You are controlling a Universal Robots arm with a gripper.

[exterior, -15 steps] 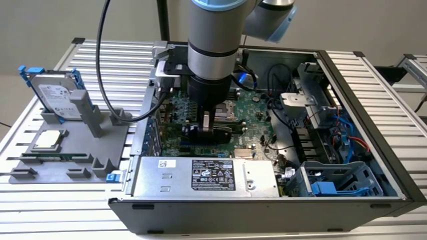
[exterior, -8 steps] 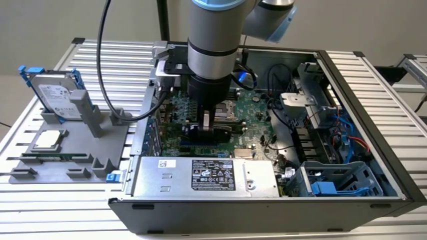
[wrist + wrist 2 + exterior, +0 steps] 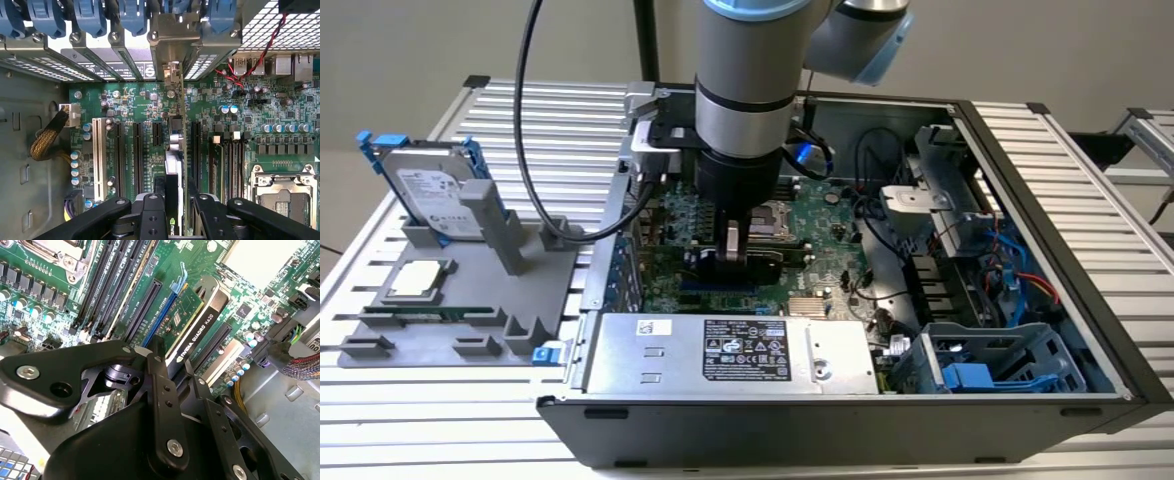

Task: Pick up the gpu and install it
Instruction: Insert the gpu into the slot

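Black gripper linkage sits closest to both wrist cameras, its fingers clamped on the gpu by the card's upper edge.

Step in hand — installation, seating phase. The pick-up is judged complete: the card stands on edge inside the case, over the motherboard, at its edge nearest the rear slot brackets. In the first wrist view the card runs in line with one expansion slot and its silver end bracket reaches up into the rear opening. Whether the contacts are fully home cannot be told.

Requirement for the next move (a judgement): straight pressure along the slot axis, no tilt, bracket kept in its opening.

Card appearance: thin green board, black cooler block on one face with white lettering, silver bracket at one end. In the second wrist view it stands just beside a blue slot.
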